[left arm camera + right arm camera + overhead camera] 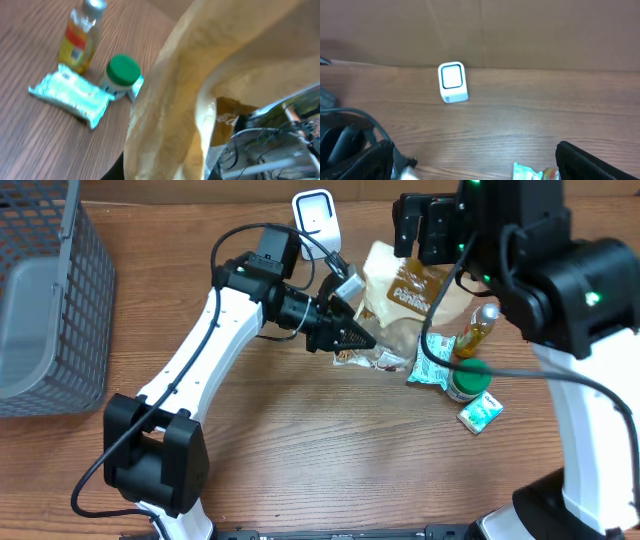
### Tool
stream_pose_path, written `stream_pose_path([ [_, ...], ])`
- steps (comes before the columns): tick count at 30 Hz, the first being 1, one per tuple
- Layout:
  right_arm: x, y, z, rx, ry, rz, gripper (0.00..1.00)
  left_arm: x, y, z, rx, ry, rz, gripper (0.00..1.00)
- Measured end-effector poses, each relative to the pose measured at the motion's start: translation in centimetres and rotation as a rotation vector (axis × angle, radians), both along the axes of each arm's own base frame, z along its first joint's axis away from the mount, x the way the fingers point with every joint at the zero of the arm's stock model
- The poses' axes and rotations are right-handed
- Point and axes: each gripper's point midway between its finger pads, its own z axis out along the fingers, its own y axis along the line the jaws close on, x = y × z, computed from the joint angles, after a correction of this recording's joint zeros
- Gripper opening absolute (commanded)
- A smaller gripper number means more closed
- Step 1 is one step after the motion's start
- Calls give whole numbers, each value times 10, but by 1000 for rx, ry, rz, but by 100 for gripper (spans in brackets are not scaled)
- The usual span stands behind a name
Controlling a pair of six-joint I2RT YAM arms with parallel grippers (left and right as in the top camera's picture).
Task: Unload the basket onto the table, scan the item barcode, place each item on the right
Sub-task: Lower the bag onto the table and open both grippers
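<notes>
My left gripper (pixel 352 336) is shut on the lower left edge of a tan snack bag (pixel 410 292), which is the item. In the left wrist view the bag (pixel 200 95) fills most of the frame and hides the fingers. No barcode shows on it in any view. The small white scanner (pixel 315 215) stands at the back of the table, up and left of the bag, and also appears in the right wrist view (pixel 452 82). My right gripper (pixel 475 162) hangs wide open above the table at the back right, holding nothing.
A grey wire basket (pixel 60 300) sits at the far left. Right of the bag lie an oil bottle (pixel 478 330), a green-lidded jar (pixel 468 378), a teal packet (pixel 432 368) and a smaller teal packet (pixel 480 412). The bag is see-through at its lower edge.
</notes>
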Motion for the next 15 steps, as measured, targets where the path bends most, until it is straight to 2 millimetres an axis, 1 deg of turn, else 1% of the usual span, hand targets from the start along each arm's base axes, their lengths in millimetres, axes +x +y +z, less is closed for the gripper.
stream_pose_path([
  [1, 3, 1, -4, -7, 10, -3, 100, -3, -1, -7, 25, 4, -2, 14],
  [5, 10, 2, -19, -27, 50, -16, 100, -12, -10, -40, 131, 19, 10, 22],
  [7, 12, 2, -24, -33, 65, -21, 100, -12, -16, -57, 171, 15, 33, 27],
  [9, 12, 2, -26, -33, 71, -24, 100, -9, -22, -74, 201, 14, 70, 28],
  [10, 12, 2, -27, -31, 73, -25, 100, -9, -24, -86, 226, 23, 96, 33],
  [12, 12, 2, -27, -29, 73, -27, 100, -8, -27, -102, 261, 30, 140, 75],
  [13, 12, 2, -27, -29, 73, -27, 100, -8, -26, -110, 287, 47, 167, 87],
  [15, 12, 2, -27, -29, 74, -28, 100, -5, -24, -123, 342, 70, 226, 100],
])
